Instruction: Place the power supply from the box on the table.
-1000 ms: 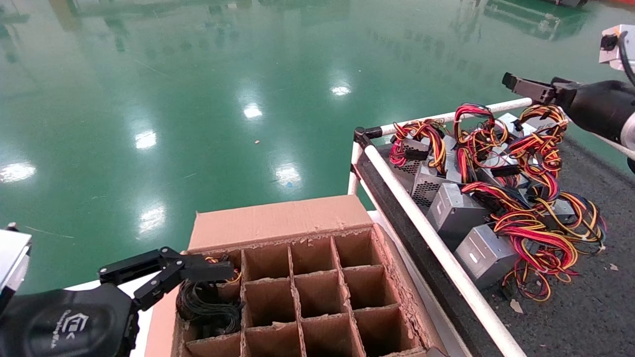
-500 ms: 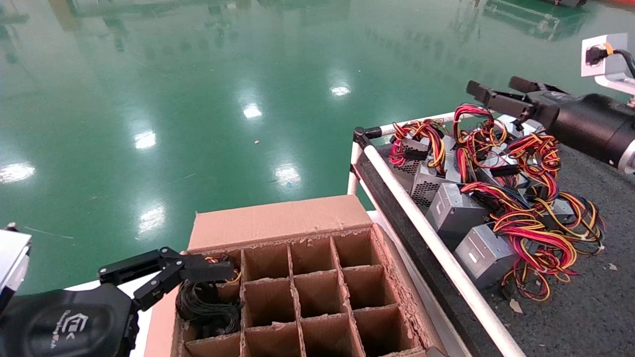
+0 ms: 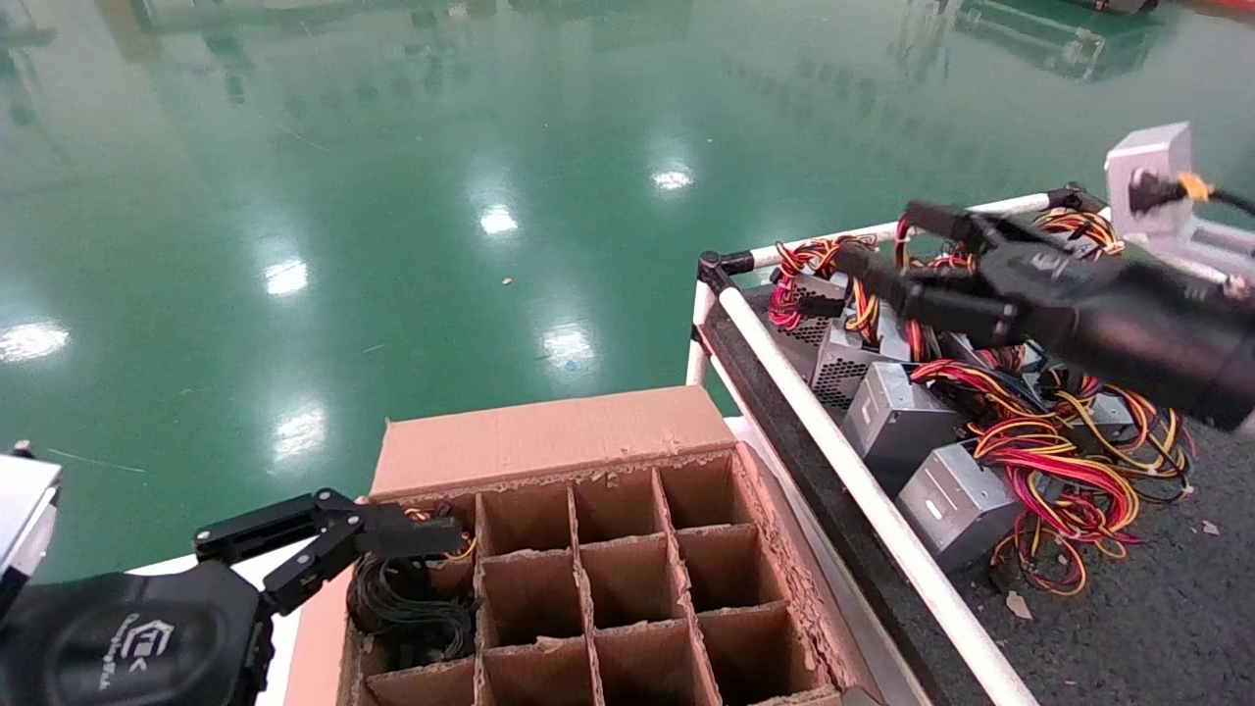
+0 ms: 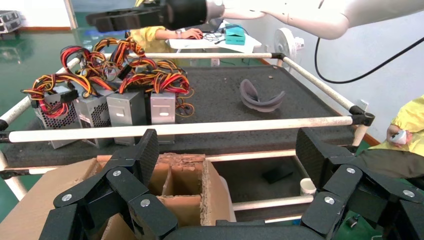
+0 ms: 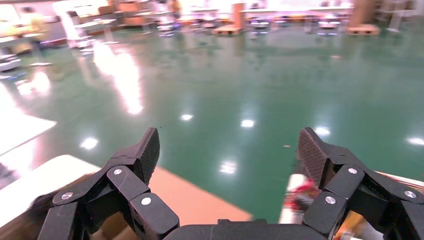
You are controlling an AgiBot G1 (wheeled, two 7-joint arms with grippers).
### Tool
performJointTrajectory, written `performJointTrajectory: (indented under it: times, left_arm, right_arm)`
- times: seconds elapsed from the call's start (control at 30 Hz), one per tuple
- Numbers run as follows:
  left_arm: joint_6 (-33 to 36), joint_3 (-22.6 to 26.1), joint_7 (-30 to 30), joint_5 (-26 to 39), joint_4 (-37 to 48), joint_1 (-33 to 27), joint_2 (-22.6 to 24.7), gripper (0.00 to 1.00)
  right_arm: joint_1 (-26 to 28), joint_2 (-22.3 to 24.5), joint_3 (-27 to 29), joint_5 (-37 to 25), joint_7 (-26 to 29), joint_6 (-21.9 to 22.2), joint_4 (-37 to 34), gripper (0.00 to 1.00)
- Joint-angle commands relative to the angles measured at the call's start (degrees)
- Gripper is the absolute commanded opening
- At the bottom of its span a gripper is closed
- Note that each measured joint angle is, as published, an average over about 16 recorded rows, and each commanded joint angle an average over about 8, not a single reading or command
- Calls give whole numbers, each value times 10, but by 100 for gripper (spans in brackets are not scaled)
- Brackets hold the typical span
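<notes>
The box [image 3: 549, 436], a brown carton split into square cells, stands at the bottom centre. My left gripper [image 3: 333, 529] hangs open over its far-left cell, nothing between its fingers. That cell holds a black cable coil [image 3: 407, 608], with a few yellow and red wires [image 3: 431, 514] behind one finger; no metal case shows there. Several silver power supplies [image 3: 897, 417] with red and yellow wire bundles lie heaped on the table [image 3: 1157, 608]. My right gripper [image 3: 878, 235] hovers open and empty over that heap, pointing toward the box. In the left wrist view the open left gripper [image 4: 227, 150] frames the box corner [image 4: 182, 175].
A white tube rail [image 3: 863, 490] runs between box and table. The glossy green floor [image 3: 441, 196] lies beyond. A grey curved piece [image 4: 260, 97] rests on the table's far part. A person in yellow [image 4: 410, 125] sits beside the table. The right wrist view shows floor and the box flap [image 5: 190, 200].
My right gripper has swung left and down from past the table's far edge to over the heap of power supplies. The left gripper and box have not moved.
</notes>
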Motion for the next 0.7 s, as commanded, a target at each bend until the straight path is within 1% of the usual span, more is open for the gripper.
performJointTrajectory:
  times: [0.03, 0.53, 0.7]
  left_arm:
    - [0, 0, 0, 0, 0, 0, 0, 100]
    - [0, 0, 0, 0, 0, 0, 0, 100]
    - [0, 0, 0, 0, 0, 0, 0, 100]
  right_arm:
    - [-17, 8, 1, 11, 1, -18, 26, 100]
    - [-142, 67, 12, 95, 10, -153, 218, 100]
    - [-172, 81, 15, 115, 12, -186, 265, 100]
